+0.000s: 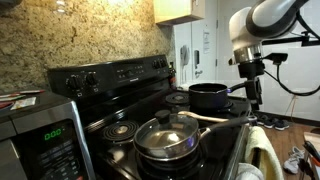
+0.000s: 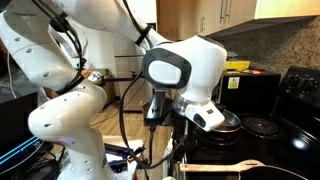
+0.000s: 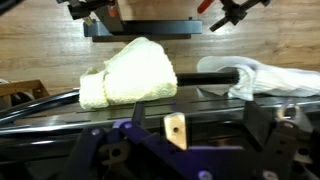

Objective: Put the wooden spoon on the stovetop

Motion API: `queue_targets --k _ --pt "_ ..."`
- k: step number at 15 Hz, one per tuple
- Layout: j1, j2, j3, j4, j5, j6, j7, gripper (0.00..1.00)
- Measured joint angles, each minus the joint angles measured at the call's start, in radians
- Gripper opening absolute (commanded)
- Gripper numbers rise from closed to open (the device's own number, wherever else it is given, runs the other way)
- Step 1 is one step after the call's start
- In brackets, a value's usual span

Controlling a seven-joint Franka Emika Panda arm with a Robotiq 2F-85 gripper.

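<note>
The wooden spoon lies with its bowl end beside the lidded steel pan and its handle sticks out past the front of the black stovetop. It also shows low in an exterior view. My gripper hangs at the handle's free end. In the wrist view the gripper is open, and the spoon's tan handle tip, which has a small hole, stands between the fingers, nearer one of them. I cannot see either finger touching it.
A black pot sits on a front burner next to my gripper. A silver microwave stands beside the range. A yellow towel and a white cloth hang at the oven front, below the gripper. Wood floor lies beyond.
</note>
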Motion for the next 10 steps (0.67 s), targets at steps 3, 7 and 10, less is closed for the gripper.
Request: queue_targets --k 3,7,10 --pt "0.036 -0.061 0.003 0.056 0.060 -0.119 -0.008 1.00" --pt "0.042 -0.093 0.045 0.105 0.052 -0.126 0.003 1.00" --pt "0.042 -0.092 0.120 0.124 -0.015 -0.046 0.054 1.00"
